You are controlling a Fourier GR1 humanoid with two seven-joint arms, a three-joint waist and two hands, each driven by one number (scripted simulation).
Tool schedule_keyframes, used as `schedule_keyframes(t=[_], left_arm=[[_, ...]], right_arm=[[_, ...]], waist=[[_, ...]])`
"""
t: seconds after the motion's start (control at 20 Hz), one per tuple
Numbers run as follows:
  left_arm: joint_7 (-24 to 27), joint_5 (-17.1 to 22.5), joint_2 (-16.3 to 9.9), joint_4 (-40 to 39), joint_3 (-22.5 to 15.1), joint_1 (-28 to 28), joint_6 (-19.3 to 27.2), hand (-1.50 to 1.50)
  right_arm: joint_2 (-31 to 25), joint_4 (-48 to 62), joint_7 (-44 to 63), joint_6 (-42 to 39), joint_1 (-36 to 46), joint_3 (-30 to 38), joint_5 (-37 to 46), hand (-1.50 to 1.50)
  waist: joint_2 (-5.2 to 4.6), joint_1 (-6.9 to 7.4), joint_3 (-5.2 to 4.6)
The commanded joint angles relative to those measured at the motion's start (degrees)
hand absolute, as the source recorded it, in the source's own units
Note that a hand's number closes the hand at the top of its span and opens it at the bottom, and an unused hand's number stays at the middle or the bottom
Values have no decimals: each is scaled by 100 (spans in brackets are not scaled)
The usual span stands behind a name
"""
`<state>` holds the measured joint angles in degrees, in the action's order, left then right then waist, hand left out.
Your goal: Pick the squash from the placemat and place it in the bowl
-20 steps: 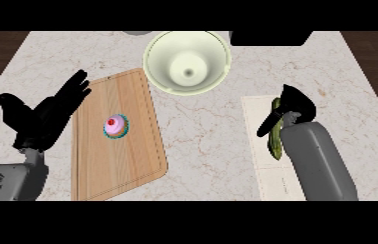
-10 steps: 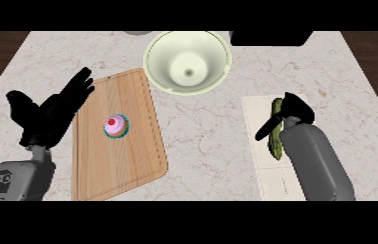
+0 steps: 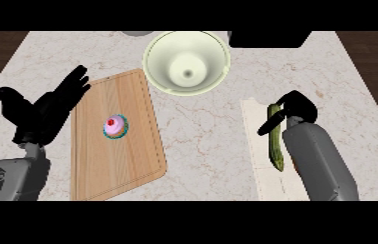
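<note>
Nearest to the lower edge, the two grey forearms are seen, one at each side of the view. At the right, the pale placemat point(image 3: 258, 153) is laid on the marble counter point(image 3: 199, 138), and the long green squash point(image 3: 276, 138) is lying on it, lengthwise, just beside the right forearm. The right hand point(image 3: 297, 108) is placed over the far end of the squash, with the fingers curled down beside it; whether the squash is really gripped cannot be told, because the hand hides the contact. Compared with one second ago, this hand is found almost at the same place, but the squash has shifted a little toward the lower edge, and the squash is not lifted from the placemat. At the left, the wooden cutting board point(image 3: 96, 168) is seen, and a small pink cupcake point(image 3: 114, 126) in a teal wrapper is standing near its middle. The left hand point(image 3: 44, 113) is held open at the left side of the board, fingers spread and pointing away, and its place is nearly the same as before. Farther away, the large pale bowl point(image 3: 166, 50) is standing between the board and the placemat, well apart from the squash, and nothing is seen inside it. Behind it, at the far edge, a dark object point(image 3: 267, 38) and a small grey object point(image 3: 136, 33) are partly visible.
</note>
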<state>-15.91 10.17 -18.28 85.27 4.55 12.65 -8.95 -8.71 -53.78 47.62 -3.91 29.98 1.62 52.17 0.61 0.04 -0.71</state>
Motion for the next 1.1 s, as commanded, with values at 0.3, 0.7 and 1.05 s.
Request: schedule_keyframes(t=[0.3,0.7,1.05], left_arm=[[-73,-268,277,154,-37,-132,18,0],[138,-275,238,-23,109,-189,-110,0],[51,-355,294,81,139,-150,26,0]], right_arm=[[-121,-137,-454,-149,-145,-130,39,150],[21,-2330,-548,-893,-1293,-1078,106,150],[-245,-4939,-349,-1667,-2226,-1689,69,150]], waist=[[-62,13,71],[-29,-91,67],[-24,-99,66]])
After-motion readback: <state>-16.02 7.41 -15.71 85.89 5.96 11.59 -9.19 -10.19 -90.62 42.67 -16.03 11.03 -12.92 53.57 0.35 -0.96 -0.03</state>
